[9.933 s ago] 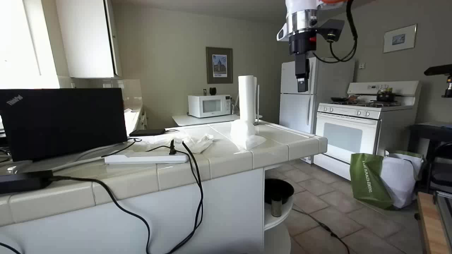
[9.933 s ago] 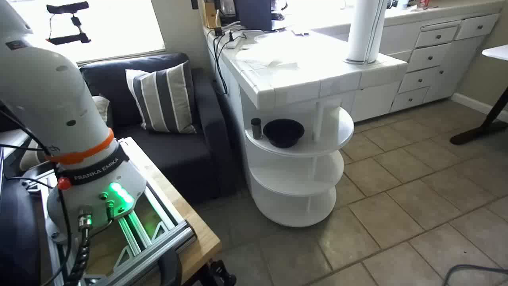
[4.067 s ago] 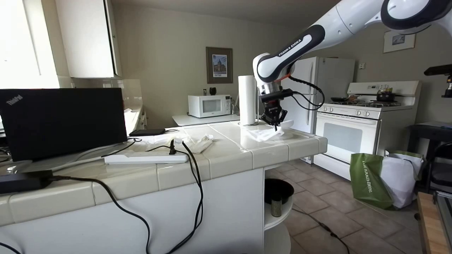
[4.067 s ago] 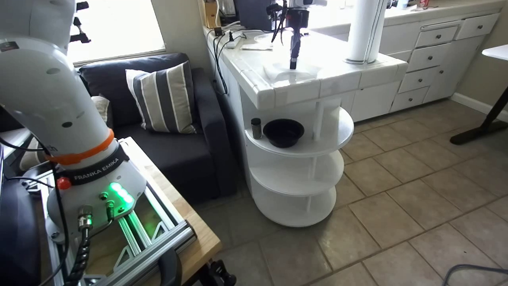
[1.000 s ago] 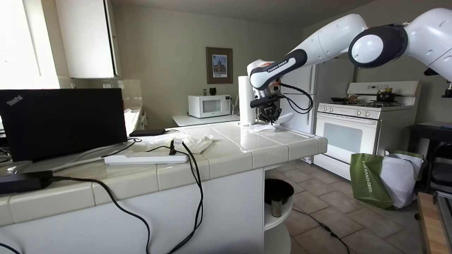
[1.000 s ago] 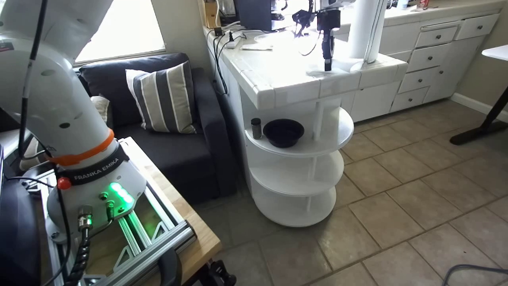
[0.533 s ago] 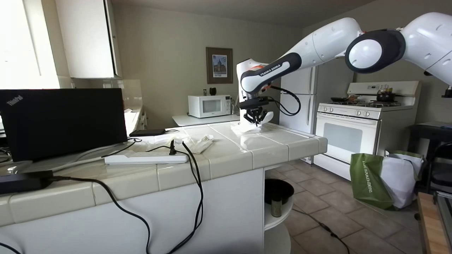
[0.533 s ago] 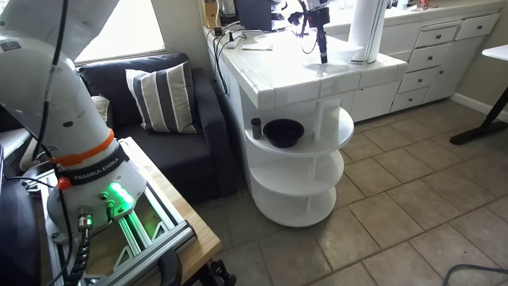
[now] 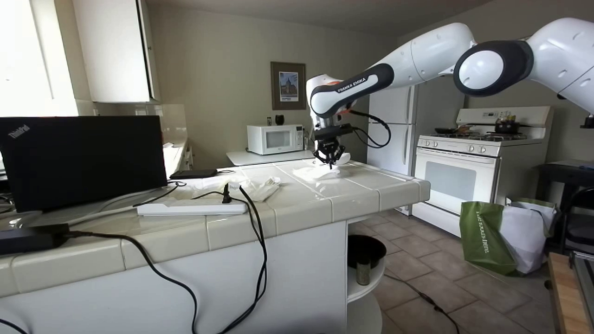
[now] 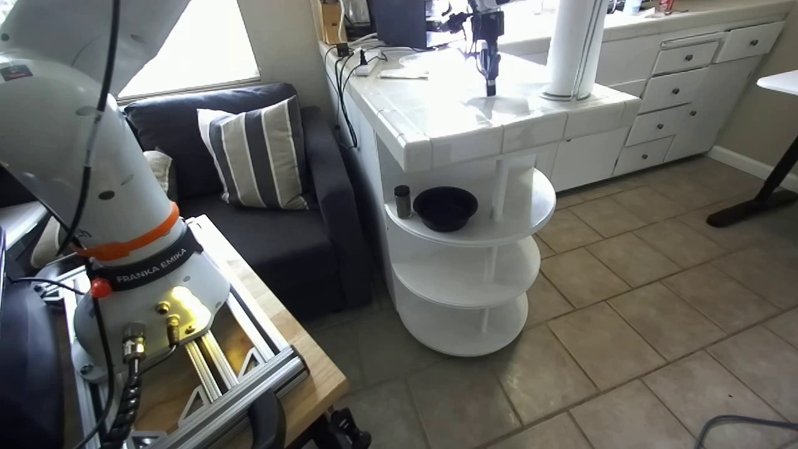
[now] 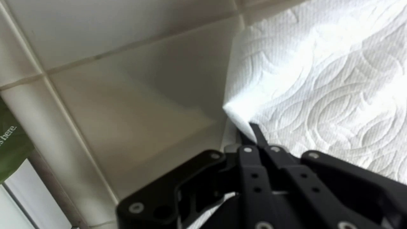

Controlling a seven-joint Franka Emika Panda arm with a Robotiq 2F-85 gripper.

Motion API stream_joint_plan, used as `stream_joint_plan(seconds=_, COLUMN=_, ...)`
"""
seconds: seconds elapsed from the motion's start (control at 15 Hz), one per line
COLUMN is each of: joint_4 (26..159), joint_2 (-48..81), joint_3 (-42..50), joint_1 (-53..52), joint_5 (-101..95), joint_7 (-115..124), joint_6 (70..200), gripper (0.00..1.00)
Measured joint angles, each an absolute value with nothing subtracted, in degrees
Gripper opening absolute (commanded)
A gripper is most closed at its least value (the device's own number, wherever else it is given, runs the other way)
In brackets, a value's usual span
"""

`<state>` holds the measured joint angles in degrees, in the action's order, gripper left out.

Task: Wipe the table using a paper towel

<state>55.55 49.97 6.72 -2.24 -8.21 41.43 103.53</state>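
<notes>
In the wrist view my gripper (image 11: 252, 128) is shut, and a folded corner of the white embossed paper towel (image 11: 337, 105) pokes out between its narrow black fingers. The sheet spreads over the tiles on the right of that view. In an exterior view the gripper (image 9: 331, 166) points down at the pale tiled table (image 9: 297, 197), and the sheet (image 9: 315, 173) lies flat around its tips. The upright paper towel roll (image 10: 570, 50) stands near the table's far corner, beside the gripper. The arm covers most of that roll in an exterior view. Whether sheet and roll are joined, I cannot tell.
A black laptop (image 9: 83, 162), a white power strip (image 9: 192, 208) with cables and crumpled white material (image 9: 264, 189) occupy the table's other end. Below the tabletop, a round shelf holds a black bowl (image 10: 446, 209) and a small jar (image 10: 403, 201).
Some ten seconds ago the gripper hung high, away from the sheet. Over the last second, gripper and sheet slid across the tiles away from the stove side. The base light turned from green to yellow.
</notes>
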Motion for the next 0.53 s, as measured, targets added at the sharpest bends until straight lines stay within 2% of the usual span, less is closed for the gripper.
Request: stream_joint_plan(seconds=0.53, joint_4=51.9, joint_2=51.2, joint_3=8.5, joint_1=-0.2, joint_5=-6.2, joint_7=43.9, joint_6=86.2, gripper=0.00)
